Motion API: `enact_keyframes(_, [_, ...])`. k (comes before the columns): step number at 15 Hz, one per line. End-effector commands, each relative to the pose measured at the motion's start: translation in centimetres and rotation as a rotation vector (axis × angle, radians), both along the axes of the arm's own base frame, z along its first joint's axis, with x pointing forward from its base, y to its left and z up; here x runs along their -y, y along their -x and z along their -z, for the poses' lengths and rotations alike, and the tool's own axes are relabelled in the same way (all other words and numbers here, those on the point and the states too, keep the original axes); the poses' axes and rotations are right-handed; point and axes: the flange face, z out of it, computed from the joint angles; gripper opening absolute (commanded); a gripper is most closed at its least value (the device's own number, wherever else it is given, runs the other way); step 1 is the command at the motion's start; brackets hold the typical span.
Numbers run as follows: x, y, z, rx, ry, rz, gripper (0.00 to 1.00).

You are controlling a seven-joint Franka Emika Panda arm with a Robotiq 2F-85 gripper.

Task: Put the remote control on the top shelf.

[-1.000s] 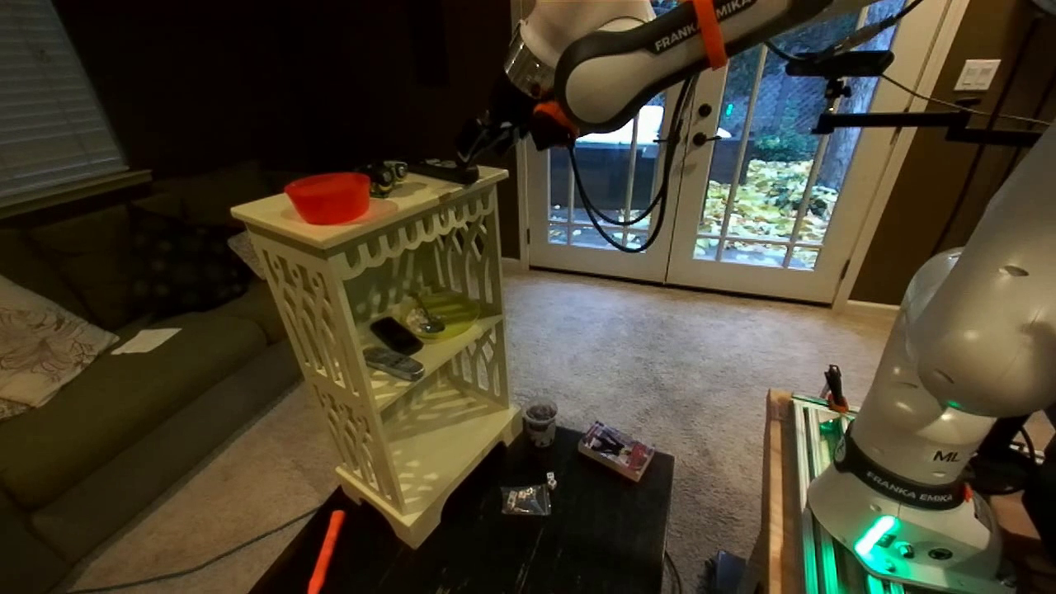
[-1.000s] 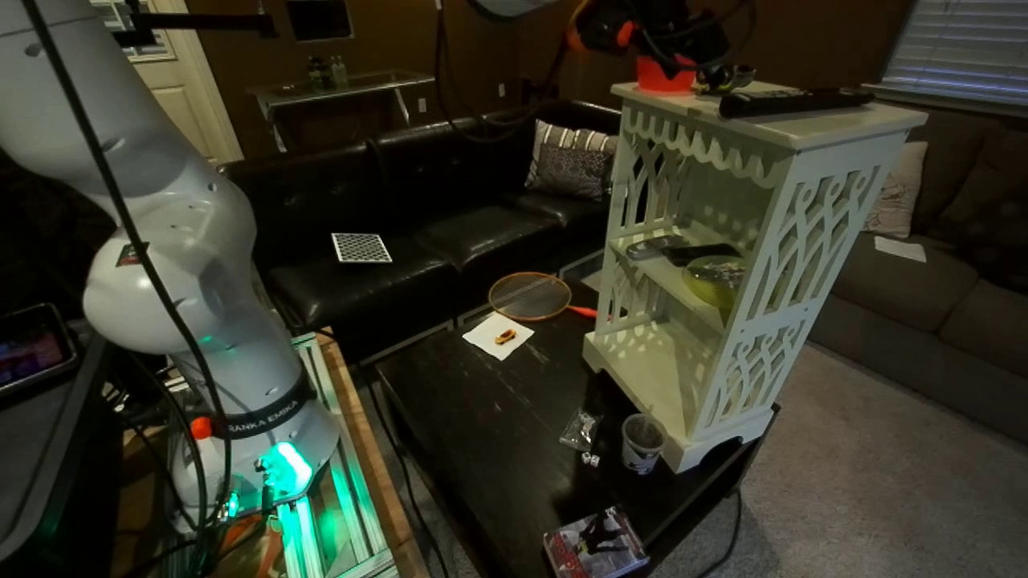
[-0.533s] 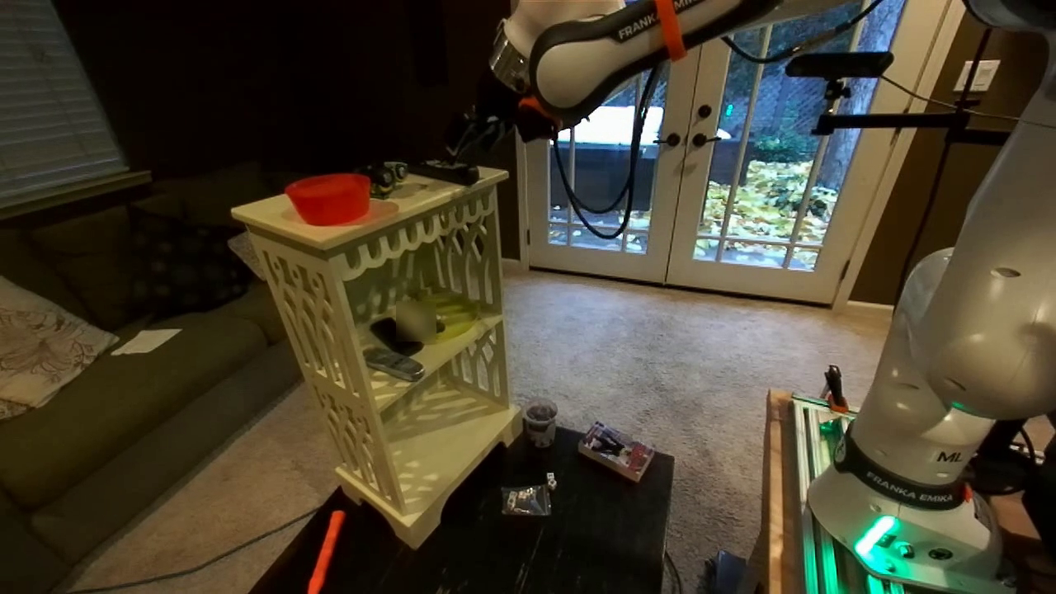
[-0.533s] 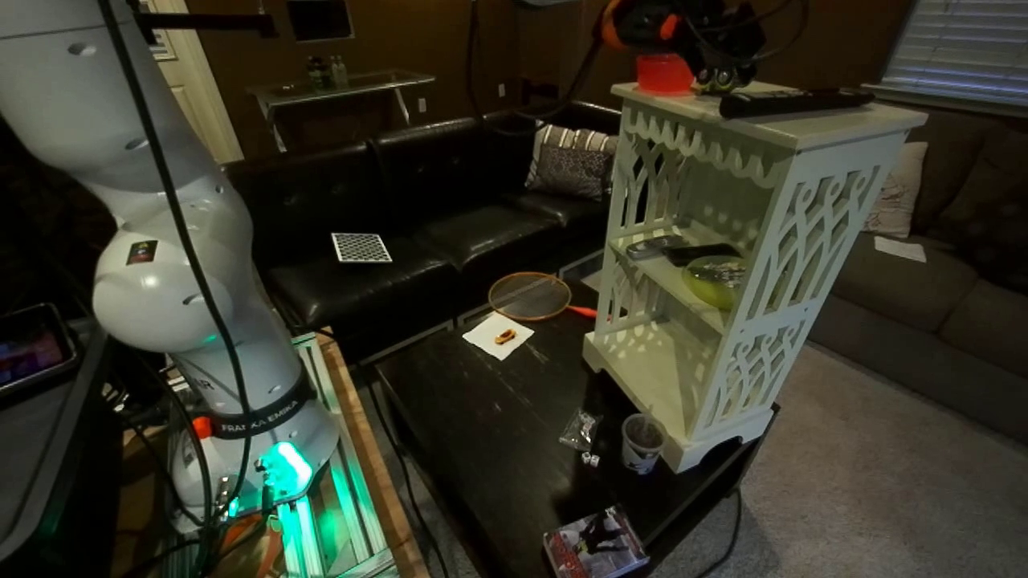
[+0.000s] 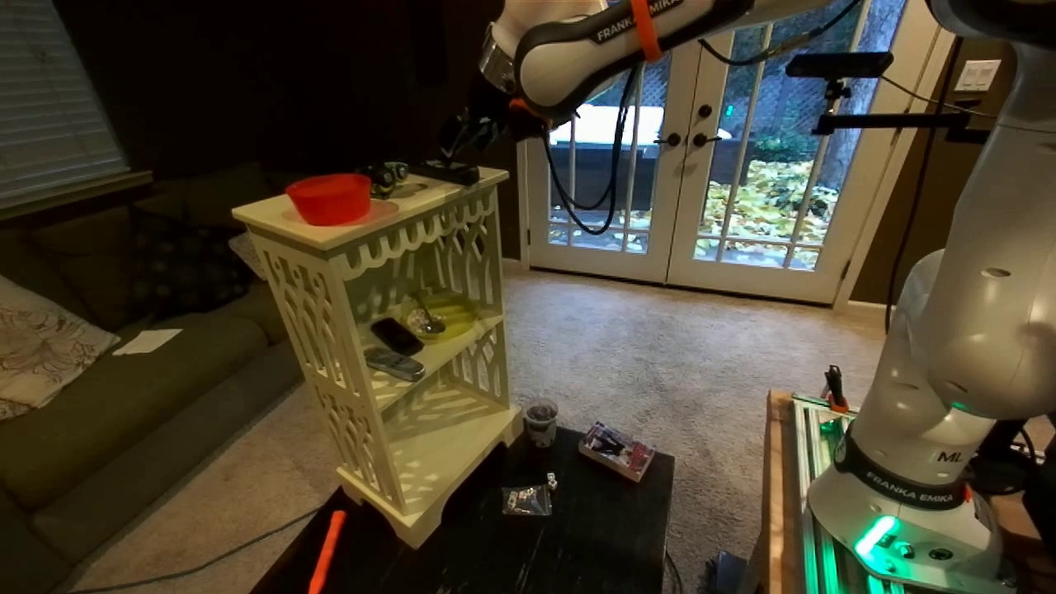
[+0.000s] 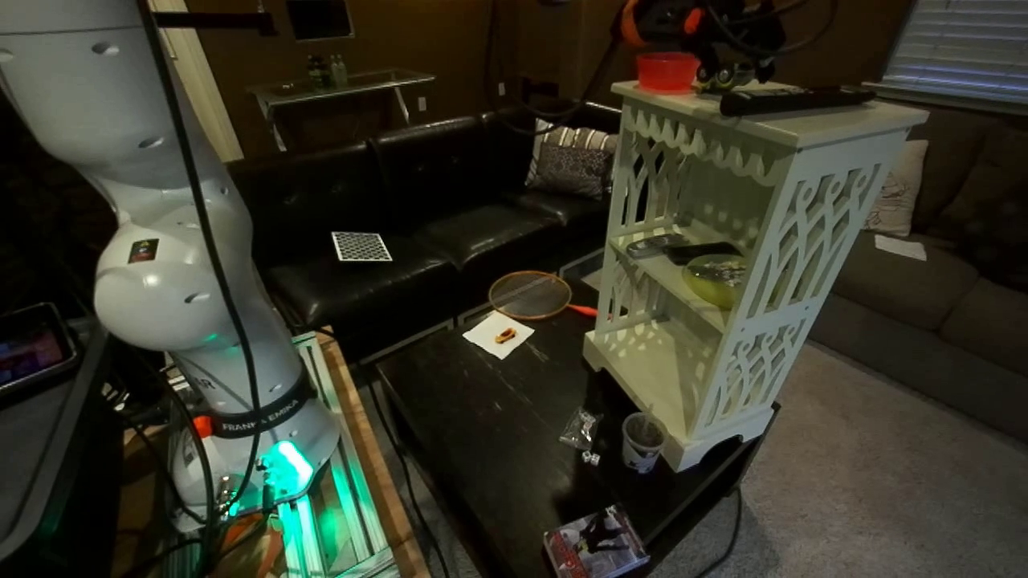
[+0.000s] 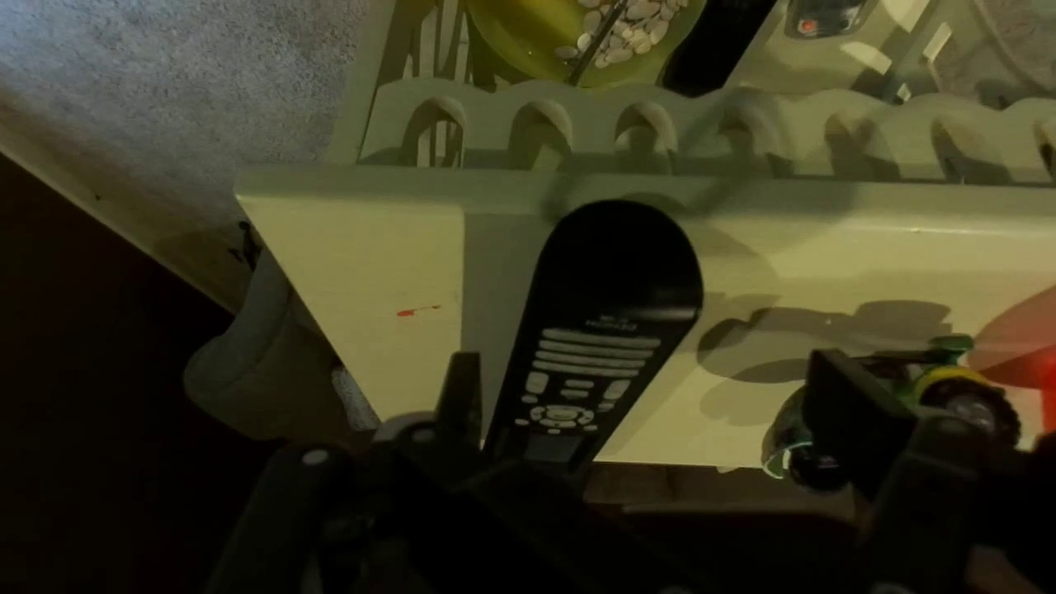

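Over the top shelf (image 7: 825, 256), the arm (image 5: 569, 70) slopes down to its gripper (image 7: 652, 392), fingers spread apart; beneath them lies the remote (image 7: 594, 346), flat on that shelf (face up).

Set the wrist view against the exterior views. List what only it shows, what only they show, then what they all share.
Only the wrist view: distinct buttons on the remote, and a red mark on the top shelf.

Only the exterior views: the cup, the book and the robot's base, in both of them.

Shared: the remote on the top shelf, the gripper above it, the wheeled toy, the green bowl, and the red bowl, of which the wrist view catches only an edge.
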Motion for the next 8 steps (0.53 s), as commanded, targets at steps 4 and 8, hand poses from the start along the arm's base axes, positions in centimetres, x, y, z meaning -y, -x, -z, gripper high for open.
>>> enact_keyframes(4, [0.8, -1.5, 1.5, -0.019, 0.019, 0.037, 1.00])
enact_keyframes(8, [1.0, -2.3, 3.6, -0.053, -0.004, 0.040, 1.00])
